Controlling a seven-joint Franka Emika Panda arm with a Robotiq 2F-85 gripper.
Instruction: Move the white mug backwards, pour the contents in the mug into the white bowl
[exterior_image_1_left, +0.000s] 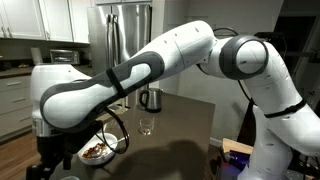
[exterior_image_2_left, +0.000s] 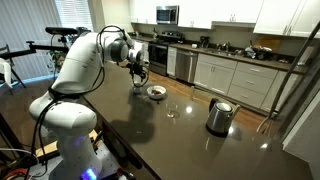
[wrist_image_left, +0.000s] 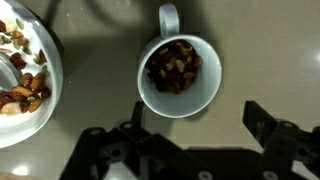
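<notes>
In the wrist view the white mug (wrist_image_left: 180, 75) stands upright on the dark counter. It holds brown bits and its handle points to the top of the picture. The white bowl (wrist_image_left: 45, 95) with brown bits lies just left of it, apart from the mug. My gripper (wrist_image_left: 196, 126) is open and empty above the mug, with one black finger at either side of the mug's near edge. In an exterior view the gripper (exterior_image_2_left: 137, 72) hangs over the counter beside the bowl (exterior_image_2_left: 156, 92). The bowl also shows in an exterior view (exterior_image_1_left: 97, 151). The mug also shows in an exterior view.
A clear drinking glass (exterior_image_2_left: 171, 110) (exterior_image_1_left: 147, 126) stands mid-counter. A steel kettle with a black handle (exterior_image_2_left: 219, 116) (exterior_image_1_left: 150, 98) stands further along. Kitchen cabinets and a stove are behind the counter, with a fridge (exterior_image_1_left: 128, 35) beyond.
</notes>
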